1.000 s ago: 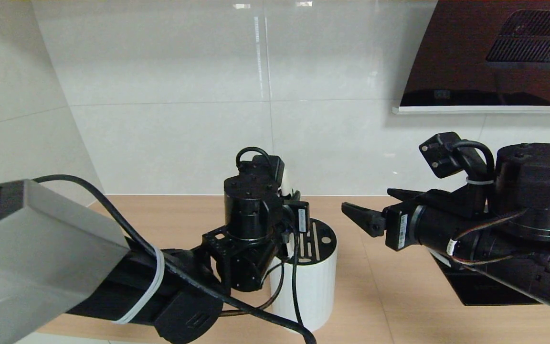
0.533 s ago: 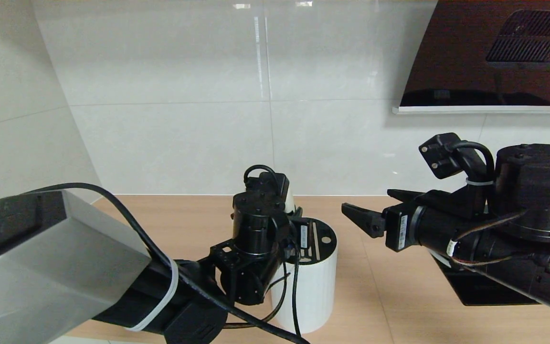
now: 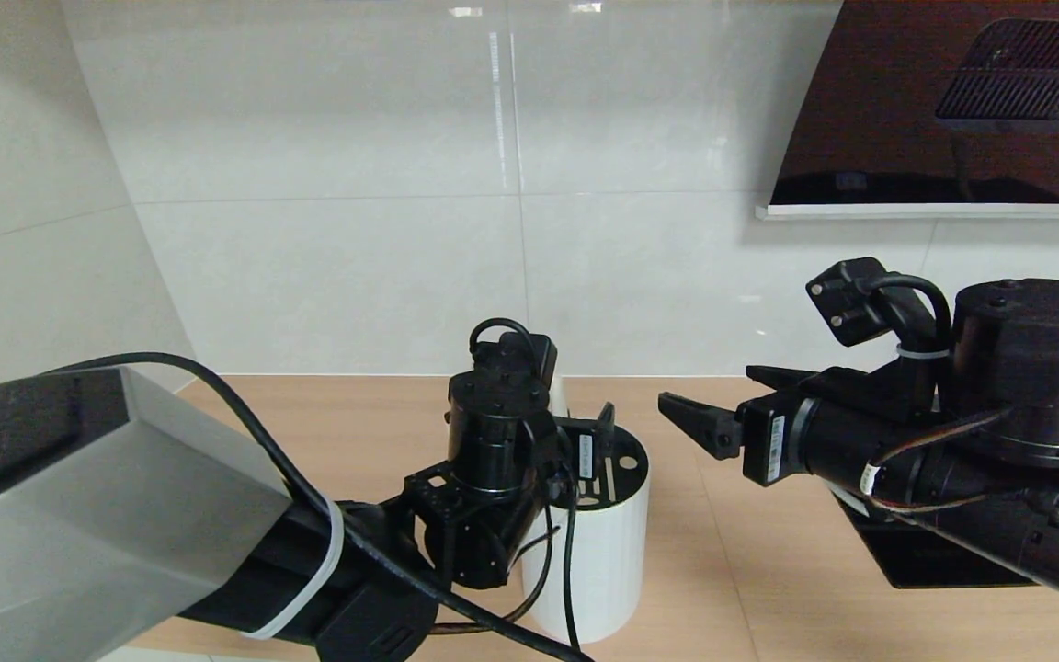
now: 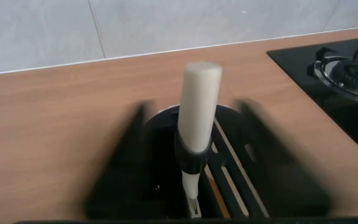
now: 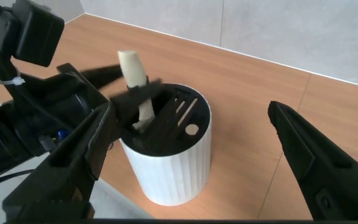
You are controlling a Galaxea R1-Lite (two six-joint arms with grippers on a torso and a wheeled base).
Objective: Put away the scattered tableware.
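A white cylindrical utensil holder [image 3: 603, 542] with a black slotted top [image 4: 229, 180] stands on the wooden counter. A utensil with a cream handle [image 4: 199, 106] stands upright in one of its slots, its lower end hidden inside. My left gripper [image 3: 575, 432] hangs right over the holder, open, its fingers [image 4: 123, 162] spread on either side of the handle and apart from it. The right wrist view shows the same holder [image 5: 173, 168], handle [image 5: 132, 68] and left gripper [image 5: 126, 84]. My right gripper [image 3: 704, 386] is open and holds nothing, in the air to the right of the holder.
A black cooktop [image 3: 934, 561] lies on the counter to the right, with a burner [image 4: 347, 65] near the holder. A dark range hood [image 3: 952, 101] hangs on the tiled wall above it. Bare wooden counter [image 3: 327, 414] stretches left of the holder.
My left arm sank a little toward the holder, then its fingers spread apart and let go of the cream-handled utensil, which stays in its slot. The right arm has hardly moved.
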